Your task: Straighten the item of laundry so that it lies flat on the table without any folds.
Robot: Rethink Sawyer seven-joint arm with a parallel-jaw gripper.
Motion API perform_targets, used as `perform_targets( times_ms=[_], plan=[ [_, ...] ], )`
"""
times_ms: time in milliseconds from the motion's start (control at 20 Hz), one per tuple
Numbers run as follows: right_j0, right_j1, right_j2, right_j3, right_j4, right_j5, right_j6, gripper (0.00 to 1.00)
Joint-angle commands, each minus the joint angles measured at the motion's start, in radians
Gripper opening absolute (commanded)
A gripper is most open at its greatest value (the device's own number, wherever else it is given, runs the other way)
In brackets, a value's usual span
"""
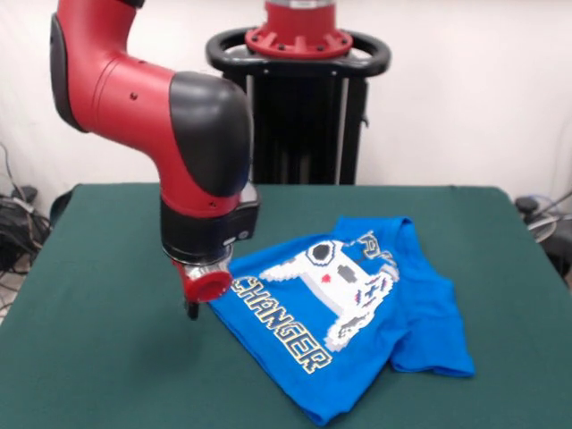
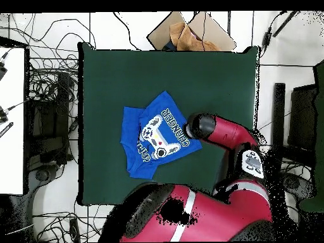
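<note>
From my station I see the blue T-shirt (image 1: 357,308) lying crumpled on the green tabletop (image 1: 107,357), print side up, with "CHANGER" readable and its far side folded over itself. In the overhead view the shirt (image 2: 158,133) sits near the tabletop's (image 2: 107,76) middle. The claw (image 1: 192,308) hangs at the shirt's 9 o'clock edge in the front view, low over the bare tabletop; I cannot tell whether it is spread or closed, since the wrist hides it.
</note>
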Motion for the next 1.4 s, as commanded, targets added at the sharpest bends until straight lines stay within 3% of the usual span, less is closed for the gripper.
perform_targets(
  times_ms=[50,300,450,600,800,1050,1400],
  plan=[
    [-0.011,-0.034,0.146,0.078,-0.042,0.020,-0.091,0.00],
    [-0.042,-0.048,0.225,0.167,-0.043,0.038,-0.106,0.00],
    [0.018,-0.045,0.179,0.165,-0.055,0.070,-0.050,0.00],
    [0.022,-0.038,0.192,0.180,-0.042,0.117,-0.047,0.00],
    [0.066,-0.041,0.164,0.210,-0.057,0.068,-0.012,0.00],
    [0.099,0.006,0.129,0.183,-0.078,0.036,0.004,0.00],
    [0.122,0.103,0.067,0.062,-0.109,0.022,0.013,0.00]
  ],
)
